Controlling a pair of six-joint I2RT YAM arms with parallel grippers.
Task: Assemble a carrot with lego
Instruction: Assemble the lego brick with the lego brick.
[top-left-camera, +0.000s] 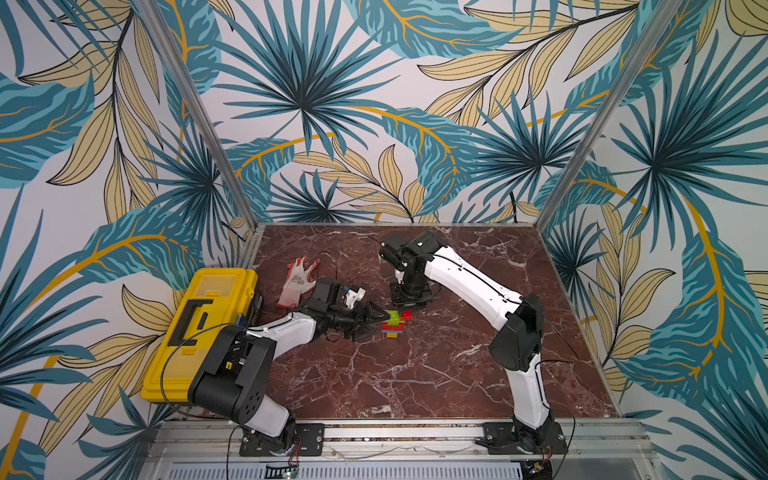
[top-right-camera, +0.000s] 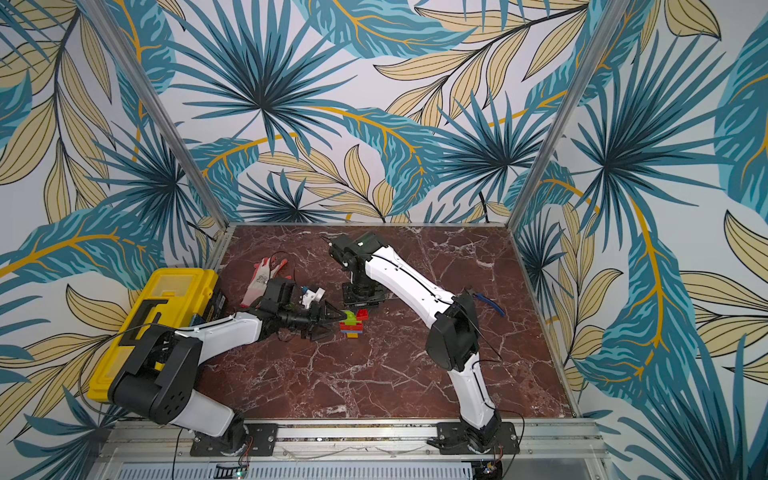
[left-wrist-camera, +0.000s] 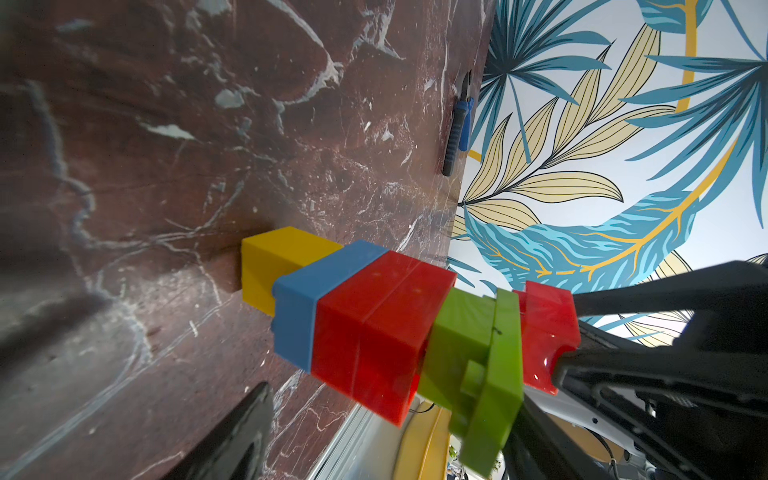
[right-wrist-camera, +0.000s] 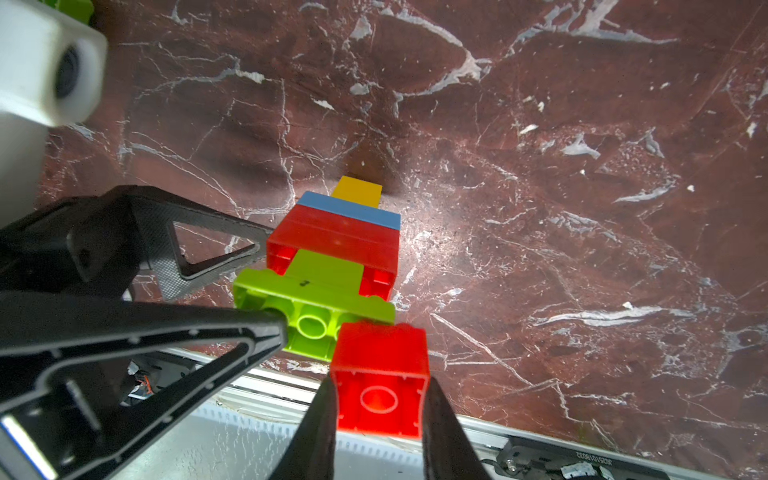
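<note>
Marble table (top-left-camera: 415, 374): carrot (top-left-camera: 393, 328) stands tip-down; L claw (right-wrist-camera: 277, 282) spread, flanking it, prob. to steady; R claw (right-wrist-camera: 378, 399) pinches red brick (right-wrist-camera: 380, 365) at green top (right-wrist-camera: 320, 299).

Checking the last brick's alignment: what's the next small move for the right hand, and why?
Probably nudge the right hand toward the left hand, centring the small red brick over the open socket of the green top piece before pressing. The brick sits off that piece's edge, and the left hand flanks the carrot.

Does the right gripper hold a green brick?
No, the right gripper is shut on a small red brick.
</note>
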